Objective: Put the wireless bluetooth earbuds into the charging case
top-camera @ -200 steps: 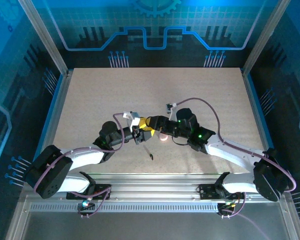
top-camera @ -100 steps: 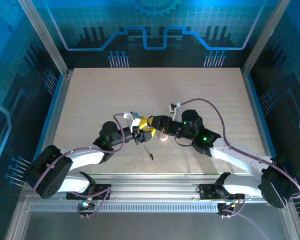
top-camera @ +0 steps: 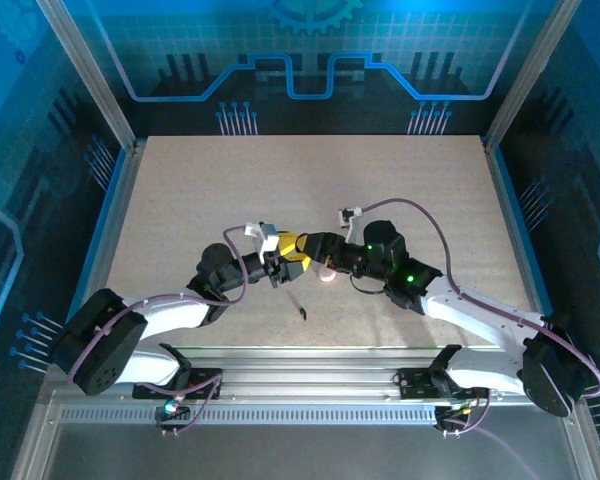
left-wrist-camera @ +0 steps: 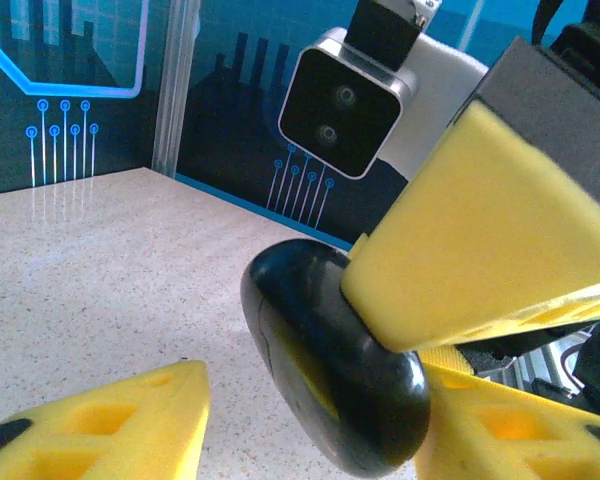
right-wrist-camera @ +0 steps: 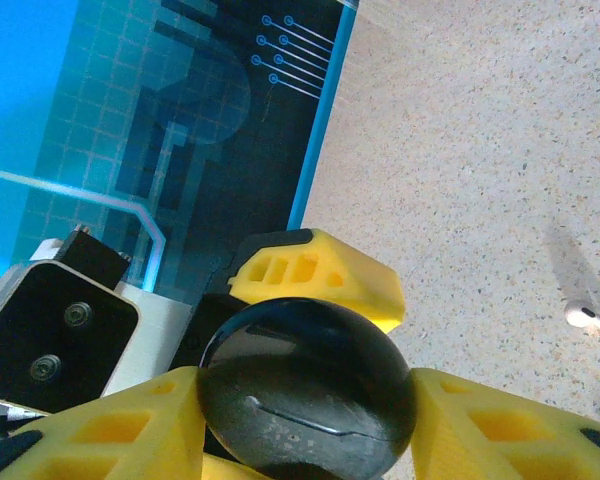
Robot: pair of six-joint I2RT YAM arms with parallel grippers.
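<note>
From above, we see both arms reaching in to meet at the middle of the surface (top-camera: 180, 200). The left gripper (top-camera: 286, 263) and the right gripper (top-camera: 306, 247) are tip to tip, their yellow fingers bunched so closely that we cannot tell from here how they stand. A pink round disc (top-camera: 325, 277) lies just beside them on the right arm's side. A tiny white earbud (top-camera: 303, 316) lies on the surface nearer the bases, apart from the disc and from both grippers.

In the left wrist view, a black round case (left-wrist-camera: 320, 380) sits between the left gripper's (left-wrist-camera: 315, 420) own fingers (left-wrist-camera: 110, 420). They are spread: the one in the lower left of the view stands off from the case with bare surface between, while the other is against it. A finger of the right gripper (left-wrist-camera: 480, 230) presses on the case from the upper right, with the right wrist camera (left-wrist-camera: 345, 100) behind it.

In the right wrist view, the right gripper (right-wrist-camera: 305, 425) pinches the black round case (right-wrist-camera: 305, 385), both fingers (right-wrist-camera: 100, 430) touching its sides. A seam runs across the case. One left finger (right-wrist-camera: 315, 275) shows behind it, beside the left wrist camera (right-wrist-camera: 55, 330). The white earbud (right-wrist-camera: 590, 318) lies on the surface (right-wrist-camera: 480, 150), well apart from the case.
</note>
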